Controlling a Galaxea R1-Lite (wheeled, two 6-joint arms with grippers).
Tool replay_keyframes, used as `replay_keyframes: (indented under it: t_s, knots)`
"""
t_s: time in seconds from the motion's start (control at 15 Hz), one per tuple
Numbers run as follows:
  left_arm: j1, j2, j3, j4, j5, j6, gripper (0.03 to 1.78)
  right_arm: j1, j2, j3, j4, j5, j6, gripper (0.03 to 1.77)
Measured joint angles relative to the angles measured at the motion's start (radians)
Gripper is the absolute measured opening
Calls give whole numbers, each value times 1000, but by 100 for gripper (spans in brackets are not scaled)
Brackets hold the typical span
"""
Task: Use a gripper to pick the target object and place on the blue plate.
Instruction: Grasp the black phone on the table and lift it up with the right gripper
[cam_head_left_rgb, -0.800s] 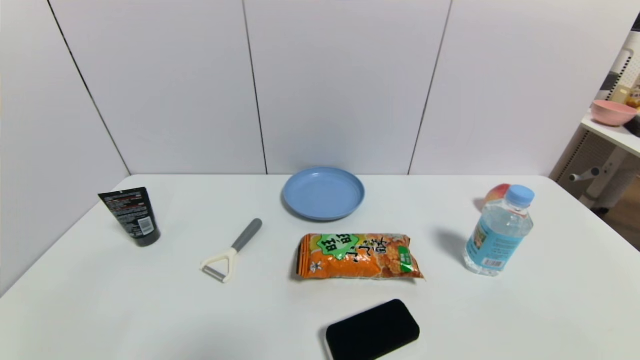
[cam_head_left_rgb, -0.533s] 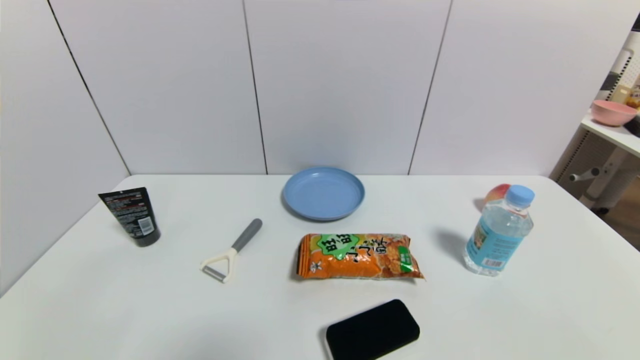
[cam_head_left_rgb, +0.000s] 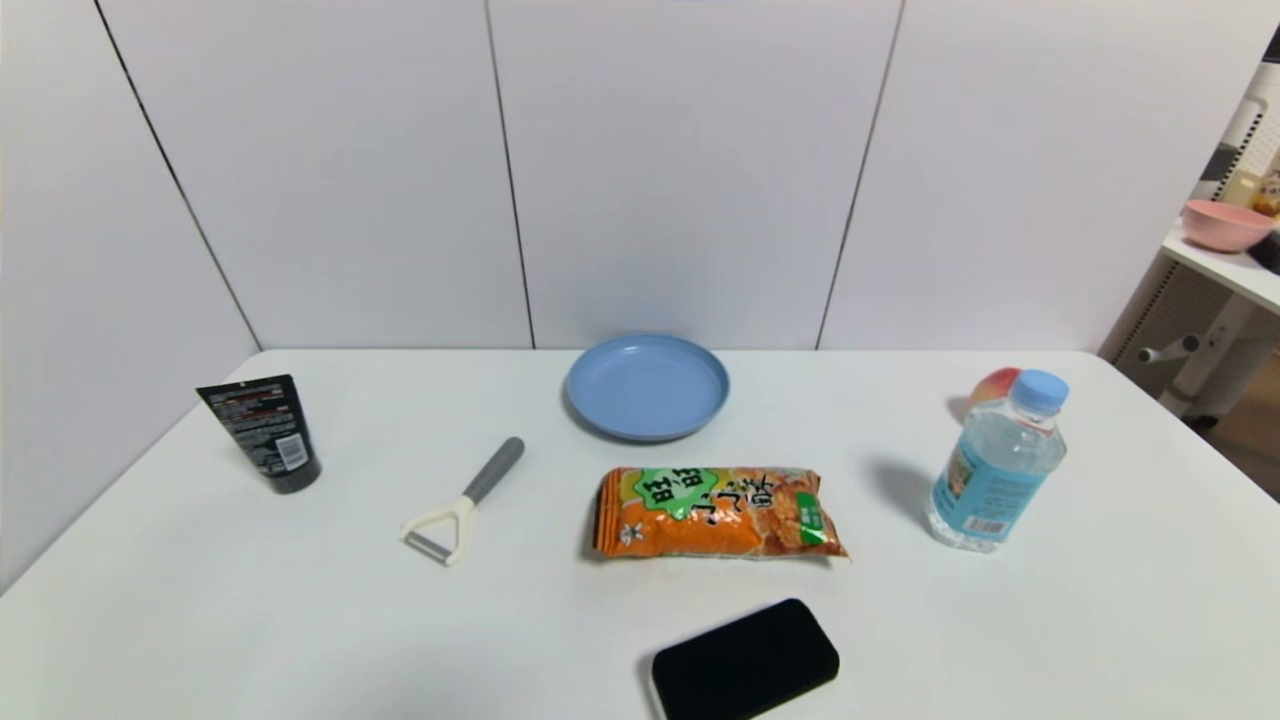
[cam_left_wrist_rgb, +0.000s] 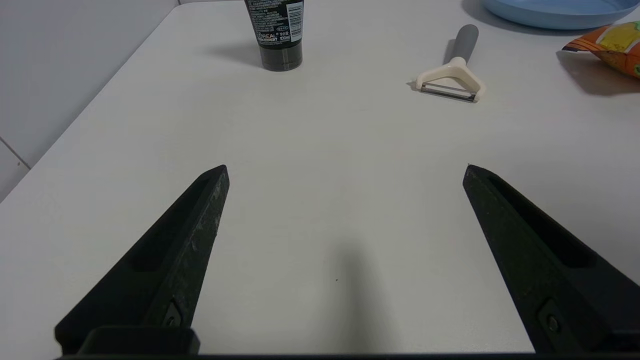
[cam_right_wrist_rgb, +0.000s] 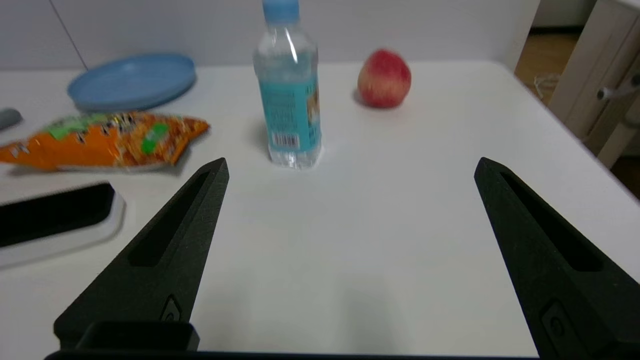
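The target object lies flat on the desk, black top up on its white base, at the near edge and apart from the blue plate. Our right gripper hovers level above the desk with its fingers spread wide and holding nothing; the target object sits just outside one of them, untouched. Beyond that block we see the orange snack bag, then the blue plate near the wall. Ahead between our right fingers stand the water bottle and, farther on, the apple. Our left gripper also hangs level, fingers released and empty. Well ahead of them lie the peeler and the black tube.
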Motion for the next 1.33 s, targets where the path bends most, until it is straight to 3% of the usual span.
replay_keyframes:
  t_s: [0.47, 0.8, 0.87, 1.0, 1.2, 1.33]
  knots:
    - [0, 0, 0, 0, 0, 0, 169, 40, 529, -685, 42, 9, -33, 170]
    - [0, 0, 0, 0, 0, 0, 169, 240, 859, -1000, 52, 35, -181, 170]
    - [0, 0, 0, 0, 0, 0, 169, 293, 903, -1028, 56, 69, -210, 170]
    - [0, 0, 0, 0, 0, 0, 169, 363, 979, -1074, 73, 183, -233, 170]
    - [0, 0, 0, 0, 0, 0, 169, 440, 1082, -1149, 139, 408, -275, 170]
    - [0, 0, 0, 0, 0, 0, 169, 472, 1139, -1178, 253, 580, -356, 170]
